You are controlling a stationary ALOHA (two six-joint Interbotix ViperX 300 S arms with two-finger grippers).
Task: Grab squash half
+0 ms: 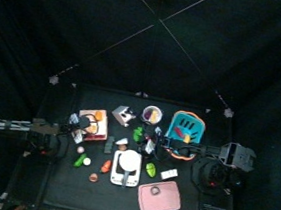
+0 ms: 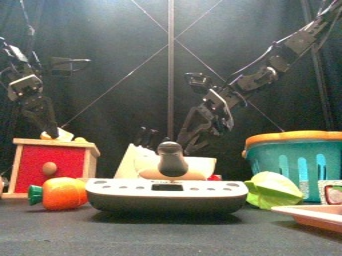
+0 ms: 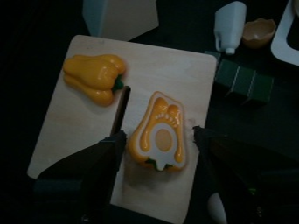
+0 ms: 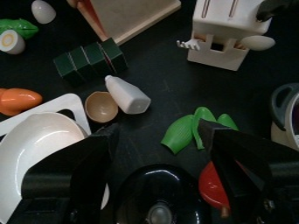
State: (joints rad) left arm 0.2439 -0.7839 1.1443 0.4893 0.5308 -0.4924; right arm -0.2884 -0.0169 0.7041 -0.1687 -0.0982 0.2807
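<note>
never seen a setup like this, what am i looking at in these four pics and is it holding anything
This is a robot with two black arms at a small black table inside black curtains. One picture looks straight down from above, one looks level from the table's front edge, and the other two come from cameras on each wrist.

The left wrist view shows the left hand open, its fingers either side of an orange squash half lying cut side up on a wooden box, beside a yellow pepper. It holds nothing yet.

The right hand is open and empty above toy foods: green leaves, a white pan and a knife block. Up front is a kitchen scale, and at the back right a teal basket.
</note>
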